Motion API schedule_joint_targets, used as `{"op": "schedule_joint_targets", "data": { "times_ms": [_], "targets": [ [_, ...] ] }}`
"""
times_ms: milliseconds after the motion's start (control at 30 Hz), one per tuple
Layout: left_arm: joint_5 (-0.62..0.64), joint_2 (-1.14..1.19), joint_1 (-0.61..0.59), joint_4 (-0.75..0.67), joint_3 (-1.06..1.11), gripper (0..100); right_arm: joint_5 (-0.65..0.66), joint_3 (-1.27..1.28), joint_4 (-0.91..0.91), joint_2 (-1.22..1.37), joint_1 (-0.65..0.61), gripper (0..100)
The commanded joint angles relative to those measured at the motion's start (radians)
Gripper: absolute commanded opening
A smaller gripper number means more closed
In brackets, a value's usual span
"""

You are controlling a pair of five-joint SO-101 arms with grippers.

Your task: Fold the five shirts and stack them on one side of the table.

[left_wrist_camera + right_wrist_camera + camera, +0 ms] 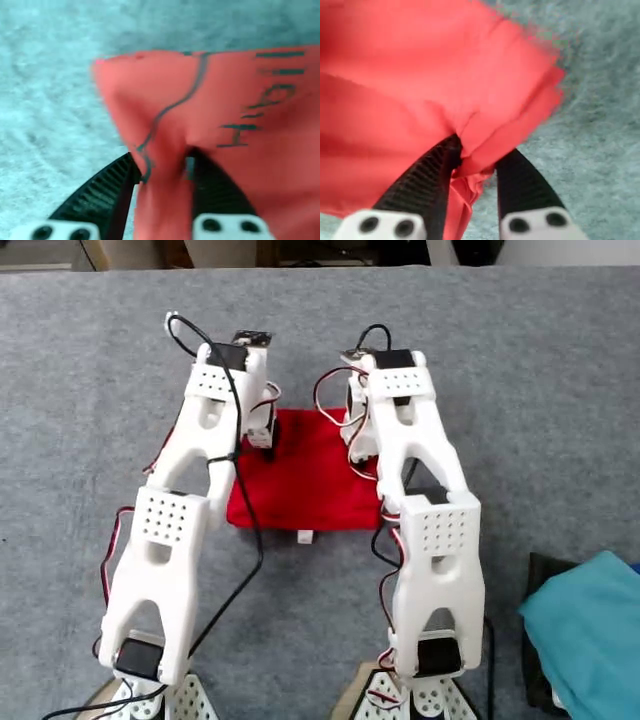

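While open grey table (560, 390) surrounds it, the red shirt (300, 485) lies between both arms.
Left gripper (162, 167) is still closing and right gripper (476, 165) is clamped on its cloth at opposite edges; a teal shirt (590, 625) sits far right.

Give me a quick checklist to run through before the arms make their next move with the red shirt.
1. Grip of the left end effector on the red shirt: not yet, fabric is between its fingers but they are still closing.
2. Grip of the right end effector: ok, shut on a doubled edge of the same shirt.
3. Grippers on opposite sides of the shirt: ok, by the high view.
4. Fold neat and finished: cannot tell, the arms cover its sides.
5. Stack spot: ok, the teal shirt lies on the table apart from the red one.
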Motion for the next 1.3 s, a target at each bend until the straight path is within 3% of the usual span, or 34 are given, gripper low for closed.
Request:
{"op": "schedule_joint_targets", "data": {
  "times_ms": [0, 233, 367, 633, 900, 1267],
  "targets": [
    [0.005, 0.002, -0.006, 0.008, 0.003, 2, -0.009, -0.005, 0.009, 0.035, 0.030, 0.4],
    [0.061, -0.007, 0.002, 0.008, -0.061, 2, 0.000, -0.186, 0.140, 0.033, 0.091, 0.4],
    [0.157, 0.002, 0.038, 0.011, -0.163, 2, 0.000, -0.288, 0.187, 0.031, 0.097, 0.4],
    [0.161, -0.008, 0.133, 0.055, -0.293, 2, 0.023, -0.099, 0.189, -0.189, 0.219, 0.4],
    [0.161, -0.188, 0.290, 0.055, -0.290, 2, 0.104, 0.291, 0.184, -0.691, 0.452, 0.4],
    [0.161, -0.427, 0.629, 0.052, -0.298, 2, 0.302, 0.700, 0.186, -1.336, 0.963, 0.4]
  ]
}}
